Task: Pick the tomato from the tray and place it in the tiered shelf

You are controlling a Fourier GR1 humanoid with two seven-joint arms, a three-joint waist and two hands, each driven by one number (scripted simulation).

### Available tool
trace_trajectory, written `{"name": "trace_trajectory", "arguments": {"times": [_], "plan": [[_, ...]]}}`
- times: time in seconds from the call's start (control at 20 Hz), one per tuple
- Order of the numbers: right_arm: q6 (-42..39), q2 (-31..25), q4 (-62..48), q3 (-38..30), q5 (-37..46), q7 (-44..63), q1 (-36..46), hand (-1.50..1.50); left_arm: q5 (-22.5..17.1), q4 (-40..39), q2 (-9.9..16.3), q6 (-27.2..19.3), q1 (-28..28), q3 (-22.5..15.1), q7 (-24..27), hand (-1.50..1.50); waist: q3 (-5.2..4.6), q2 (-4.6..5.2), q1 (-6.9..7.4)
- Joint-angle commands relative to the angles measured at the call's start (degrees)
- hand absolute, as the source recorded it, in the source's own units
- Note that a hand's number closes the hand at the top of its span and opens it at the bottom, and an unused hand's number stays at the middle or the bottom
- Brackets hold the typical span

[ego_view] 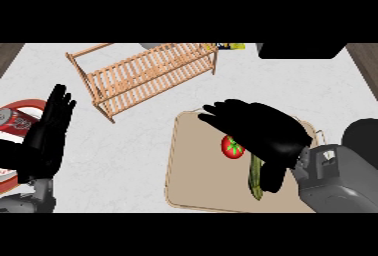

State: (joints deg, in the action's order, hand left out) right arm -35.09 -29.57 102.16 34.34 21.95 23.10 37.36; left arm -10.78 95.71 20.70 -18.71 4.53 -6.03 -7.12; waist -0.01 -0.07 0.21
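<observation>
The right hand (262,132) hovers over the tan tray (193,190), fingers spread and relaxed, covering part of the red tomato (231,147) and the top of a green vegetable (255,182). The left hand (46,132) rests open at the left edge. The wooden tiered shelf (148,72) stands apart behind.

Slatted shelf (151,72) of pale bare wood — tray (193,185) matt tan; counter (118,165) white, faintly marbled.

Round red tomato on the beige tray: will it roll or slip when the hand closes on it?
Likely to roll: the round red tomato lies loose on the flat beige tray, and the low rim sits far off. Its smooth skin may slip under the black right hand hovering above it. The green vegetable beside it might block rolling that way.
</observation>
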Motion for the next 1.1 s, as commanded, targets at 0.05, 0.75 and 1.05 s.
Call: {"name": "trace_trajectory", "arguments": {"times": [0.05,0.75,1.05], "plan": [[4.08,1.08,-4.72,2.68,11.29,-3.57,-3.98,-1.5,-0.42,-0.7,0.02,1.9,1.81,1.85,-1.45,0.0,0.03,0.13,0.06],[3.28,7.8,-14.63,-3.49,22.5,-17.15,-8.7,-1.5,4.14,-1.79,-4.5,4.41,-0.29,4.02,0.02,0.0,0.01,0.06,-0.02],[3.86,11.87,-20.0,-7.74,26.09,-22.11,-6.35,-1.5,6.05,-1.78,-6.15,5.27,1.42,4.45,-1.14,0.0,0.01,0.1,0.03]]}}
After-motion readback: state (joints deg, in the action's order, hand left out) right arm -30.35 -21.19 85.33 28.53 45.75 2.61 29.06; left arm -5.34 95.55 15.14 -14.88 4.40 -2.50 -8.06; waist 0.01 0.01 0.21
